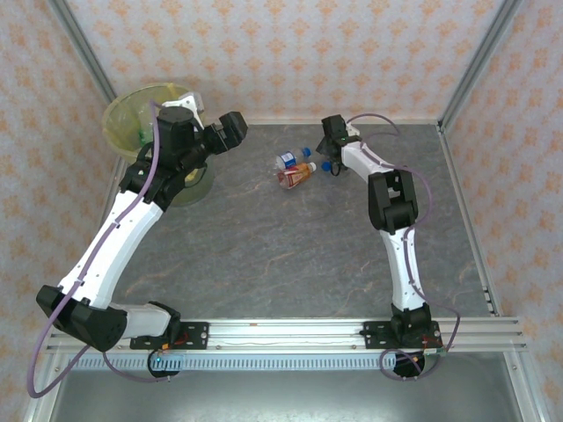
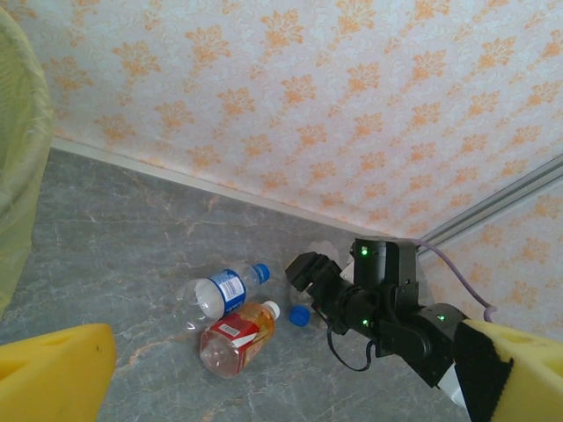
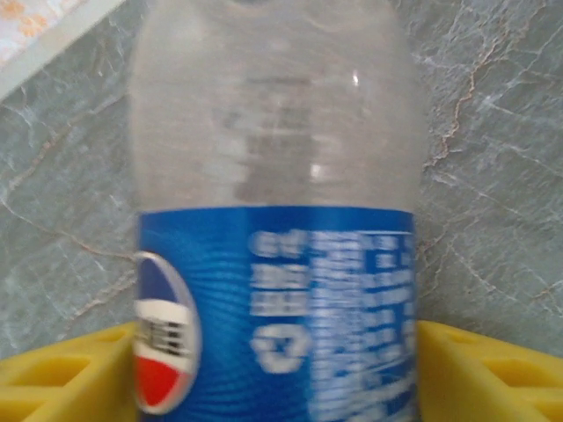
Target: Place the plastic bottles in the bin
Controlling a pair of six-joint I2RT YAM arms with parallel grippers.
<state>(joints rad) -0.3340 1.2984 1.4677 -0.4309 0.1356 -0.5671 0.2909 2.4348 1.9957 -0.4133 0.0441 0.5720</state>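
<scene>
While spread near the bin (image 1: 121, 112), left end effector (image 1: 232, 130); right end effector (image 1: 327, 158) astride a blue-labelled bottle (image 3: 277, 290), grip unclear.

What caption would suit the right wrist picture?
Clear blue-labelled bottle between the yellow fingers of the right gripper, grey table behind.

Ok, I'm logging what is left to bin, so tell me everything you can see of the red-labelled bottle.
The red-labelled bottle is clear plastic, tinted orange toward the neck, with a white cap and a red label round its middle. It lies on its side on the grey marbled table, beside a clear blue-capped bottle that seems to touch it.
</scene>
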